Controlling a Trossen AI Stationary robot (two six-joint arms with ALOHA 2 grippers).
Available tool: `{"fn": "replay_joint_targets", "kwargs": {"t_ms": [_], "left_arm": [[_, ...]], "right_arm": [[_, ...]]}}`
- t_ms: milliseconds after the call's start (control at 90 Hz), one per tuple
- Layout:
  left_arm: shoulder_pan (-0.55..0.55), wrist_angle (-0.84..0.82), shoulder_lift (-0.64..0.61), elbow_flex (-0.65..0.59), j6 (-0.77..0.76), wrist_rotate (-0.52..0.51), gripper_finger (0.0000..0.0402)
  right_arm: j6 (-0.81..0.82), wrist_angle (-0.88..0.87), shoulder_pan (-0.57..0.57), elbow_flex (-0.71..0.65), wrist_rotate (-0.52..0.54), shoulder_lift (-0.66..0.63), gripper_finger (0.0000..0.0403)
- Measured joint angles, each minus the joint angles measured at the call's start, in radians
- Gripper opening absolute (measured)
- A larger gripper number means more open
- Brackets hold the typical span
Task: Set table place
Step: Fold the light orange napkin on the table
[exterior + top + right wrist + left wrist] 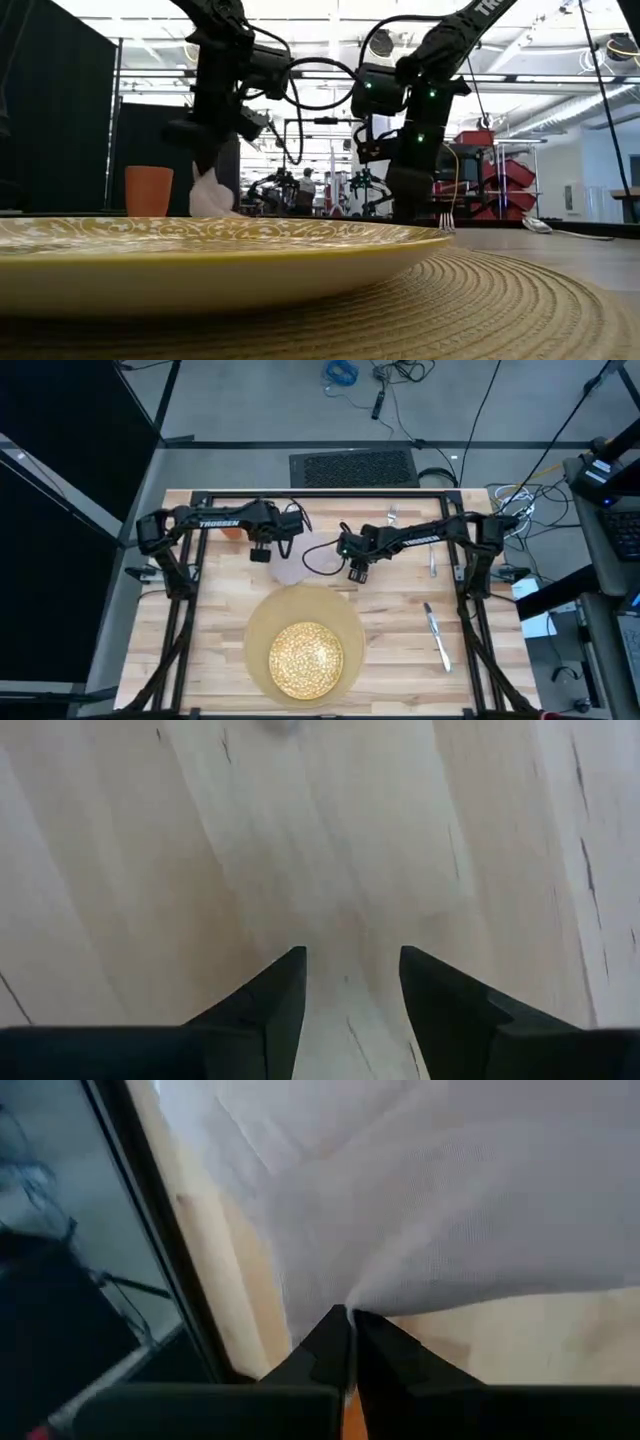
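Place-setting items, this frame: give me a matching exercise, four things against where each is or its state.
Things:
1. napkin
2. plate
3. orange cup
4. right tool

Places or states:
A. open, above bare wood
B. on the round mat
C. pinched by the left tool
D. standing beyond the plate, left in the low view

Pairs: 1-C, 2-B, 3-D, 4-A

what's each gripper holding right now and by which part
The left gripper is shut on the napkin, pinching a gathered fold of the cloth. The right gripper is open and holds nothing.

Black arms (215, 518), white lettering, looped cables (322, 560)
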Motion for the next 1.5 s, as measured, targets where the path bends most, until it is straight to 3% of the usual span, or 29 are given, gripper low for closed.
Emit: {"fn": "replay_joint_targets", "kwargs": {"t_ms": [167,356,444,644,733,878,1067,1311,1500], "left_arm": [[-0.006,0.098,0.0,0.0,0.001,0.184,0.0006],[-0.01,0.125,0.0,0.0,-0.001,0.2,0.0058],[-0.012,0.123,0.0,0.0,-0.025,0.11,0.0089],[-0.003,0.01,0.0,0.0,-0.055,-0.291,0.0126],[0.002,-0.045,0.0,0.001,-0.079,-0.354,0.0129],[0.002,-0.083,0.0,0.025,-0.133,-0.357,0.013],[0.001,0.014,-0.114,0.049,-0.224,-0.243,0.013],[-0.014,0.24,-0.385,0.024,-0.343,0.079,0.013],[-0.044,0.422,-0.542,-0.111,-0.345,0.106,0.013]], "right_arm": [[-0.006,0.006,0.0,0.0,0.001,0.0,0.0147],[-0.005,0.004,0.0,0.0,0.001,0.0,0.0147],[-0.005,0.004,0.0,0.0,0.001,0.0,0.0147],[-0.016,0.004,0.0,0.0,0.001,0.0,0.0147],[-0.021,0.015,0.0,0.0,0.0,0.0,0.0147],[-0.06,0.085,-0.001,0.0,-0.024,0.0,0.0147],[-0.111,0.241,-0.021,-0.001,-0.17,0.0,0.0147],[-0.092,0.479,-0.136,-0.001,-0.471,0.0,0.0114],[-0.044,0.562,-0.218,-0.001,-0.56,0.004,0.0064]]}}
